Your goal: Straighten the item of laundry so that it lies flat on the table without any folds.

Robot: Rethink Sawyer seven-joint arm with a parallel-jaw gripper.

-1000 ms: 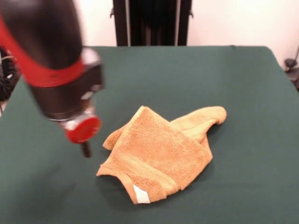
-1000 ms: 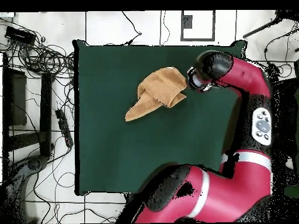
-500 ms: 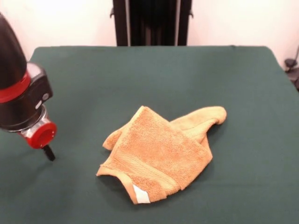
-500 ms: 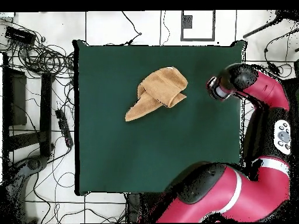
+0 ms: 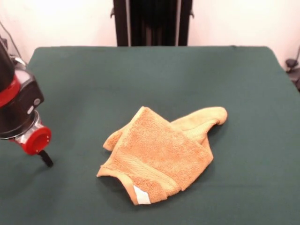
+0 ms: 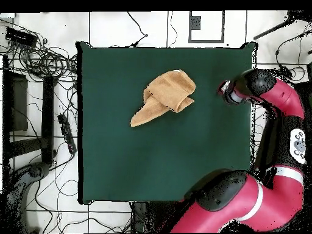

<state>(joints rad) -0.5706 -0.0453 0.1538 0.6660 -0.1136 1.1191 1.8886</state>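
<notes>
Folded orange towel mid-desk, one end tucked under, white label at near corner. Gripper well apart at desk edge; finger state impossible to tell. Risk: pinching both layers, dragging folds along rather than opening them.

No readable text anywhere; the small white label on the towel looks blank.

Dark green table bearing one folded, crumpled orange-tan towel near its middle.
</notes>
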